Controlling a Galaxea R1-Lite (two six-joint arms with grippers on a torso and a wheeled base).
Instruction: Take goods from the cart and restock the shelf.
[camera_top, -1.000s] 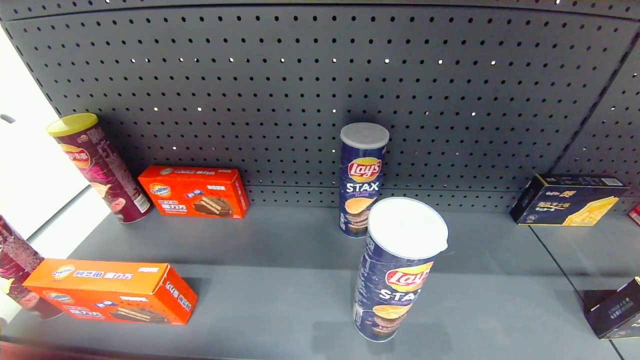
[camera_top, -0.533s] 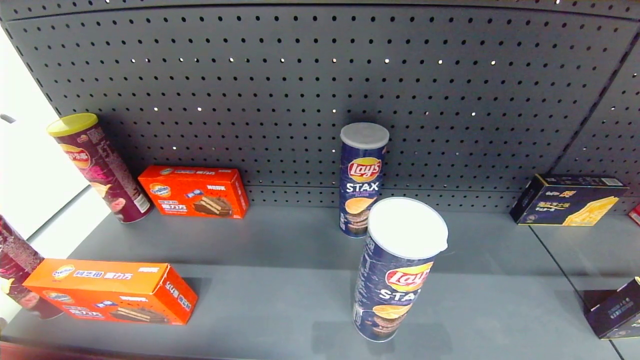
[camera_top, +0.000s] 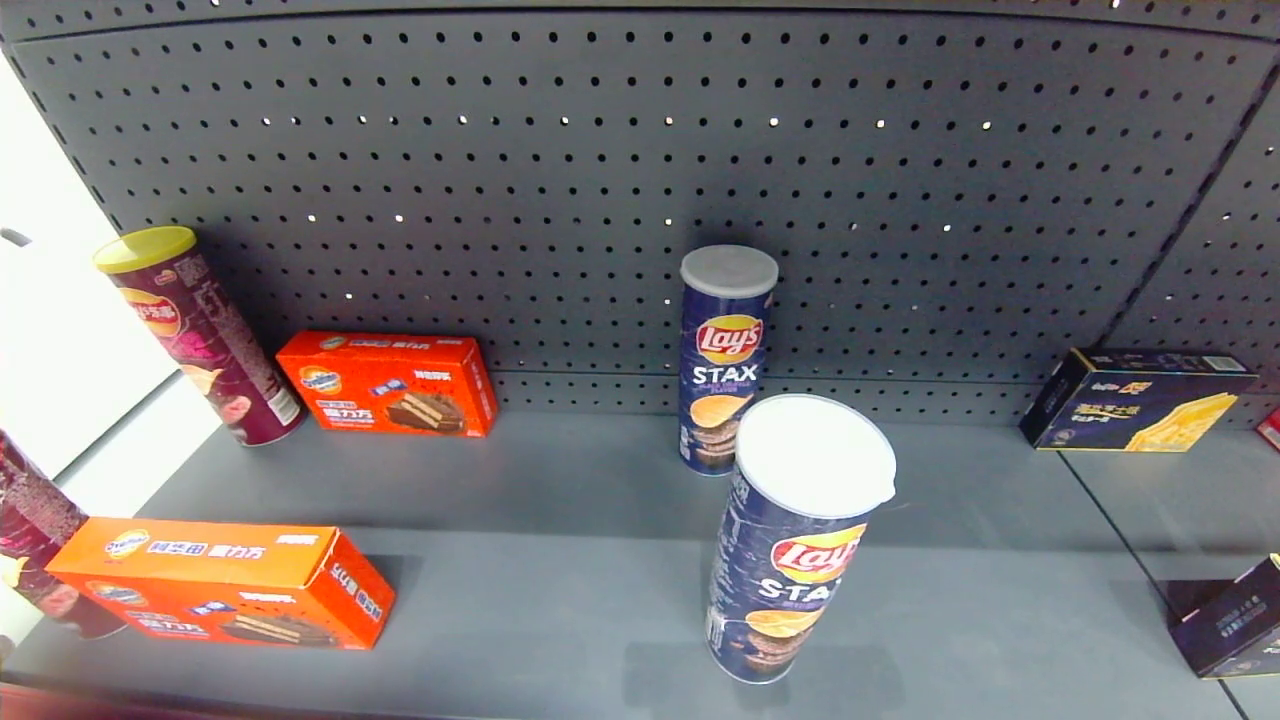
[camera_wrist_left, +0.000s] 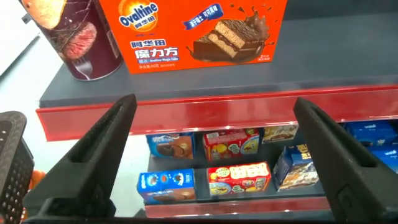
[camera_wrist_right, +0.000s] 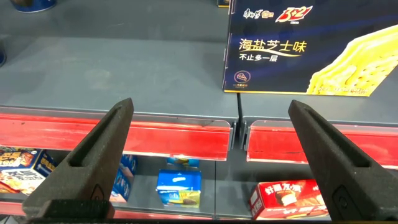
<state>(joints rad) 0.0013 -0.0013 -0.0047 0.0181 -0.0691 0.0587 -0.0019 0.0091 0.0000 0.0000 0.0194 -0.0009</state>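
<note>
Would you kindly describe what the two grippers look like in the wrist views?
The left gripper and right gripper look alike: each has two matte black, wedge-shaped fingers, broad at the base, tapering to narrow tips, with a slightly grainy surface.

Head camera looks down on the shelf (camera_top: 560, 480) — wrist cameras closely face its front edge, sharing its deck.

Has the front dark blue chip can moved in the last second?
No. The front chip can stands in the same spot as before, just in front and right of the rear chip can by the pegboard.
</note>
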